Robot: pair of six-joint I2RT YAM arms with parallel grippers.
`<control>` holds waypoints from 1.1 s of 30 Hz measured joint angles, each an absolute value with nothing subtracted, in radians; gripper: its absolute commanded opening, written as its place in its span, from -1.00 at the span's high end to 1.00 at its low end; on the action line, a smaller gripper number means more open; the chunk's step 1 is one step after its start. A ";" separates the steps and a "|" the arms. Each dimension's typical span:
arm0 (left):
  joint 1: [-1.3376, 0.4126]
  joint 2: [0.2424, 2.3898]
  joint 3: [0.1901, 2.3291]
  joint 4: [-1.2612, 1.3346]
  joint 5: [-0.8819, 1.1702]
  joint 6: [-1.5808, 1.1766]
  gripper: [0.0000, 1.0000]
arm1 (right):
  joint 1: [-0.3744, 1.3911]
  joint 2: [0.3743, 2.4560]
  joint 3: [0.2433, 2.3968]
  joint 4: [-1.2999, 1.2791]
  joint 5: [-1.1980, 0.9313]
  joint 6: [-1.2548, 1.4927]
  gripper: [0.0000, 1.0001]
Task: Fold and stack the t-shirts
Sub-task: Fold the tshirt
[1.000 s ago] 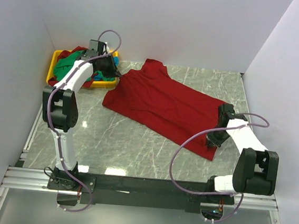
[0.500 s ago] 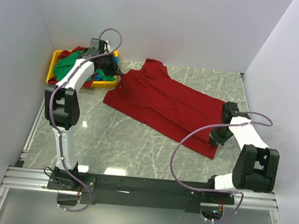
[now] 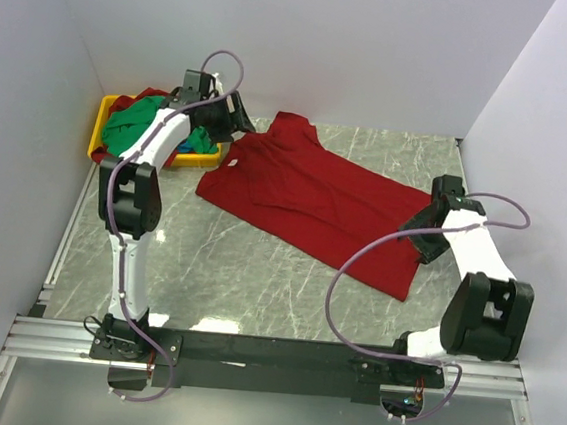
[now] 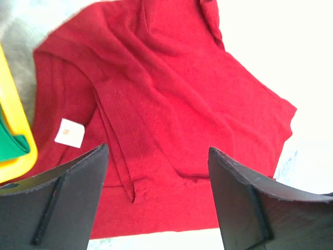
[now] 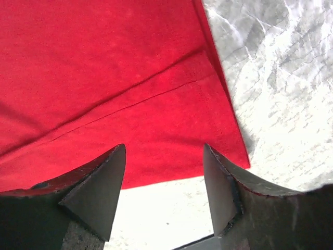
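Observation:
A deep red t-shirt (image 3: 315, 200) lies spread across the marble table (image 3: 238, 268), its white neck label (image 4: 69, 133) showing near the collar. More t-shirts, green (image 3: 131, 123), blue and red, are heaped in the yellow tray (image 3: 101, 130) at the back left. My left gripper (image 3: 240, 120) hovers open above the shirt's collar end, nothing between its fingers (image 4: 62, 198). Near the shirt's lower right hem (image 5: 171, 88), my right gripper (image 3: 420, 236) is open too, its jaws over the cloth just inside its edge.
White walls close in the table at the back, left and right. The yellow tray's rim (image 4: 15, 125) lies just left of the shirt's collar end. Bare marble (image 5: 270, 67) shows beyond the shirt's hem corner.
Both grippers have opened and let go of the red shirt. The left one moved a little to the right; the right one drew back to the right. The shirt now lies flat.

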State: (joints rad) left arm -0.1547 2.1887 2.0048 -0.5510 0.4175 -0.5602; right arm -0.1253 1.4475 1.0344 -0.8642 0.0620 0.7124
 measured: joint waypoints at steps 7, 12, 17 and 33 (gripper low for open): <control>-0.164 2.104 1.788 -0.506 0.422 -0.550 -0.69 | -0.115 1.279 0.984 -0.820 0.026 0.731 -0.36; -0.163 2.083 1.674 -0.474 0.422 -0.538 -0.70 | -0.081 1.238 0.870 -0.765 -0.033 0.735 -0.35; -0.163 2.083 1.631 -0.460 0.422 -0.531 -0.71 | -0.061 1.296 0.802 -0.712 -0.094 0.735 -0.35; -0.211 2.074 1.468 -0.360 0.373 -0.466 -0.71 | -0.070 1.522 0.803 -0.616 -0.190 0.717 -0.44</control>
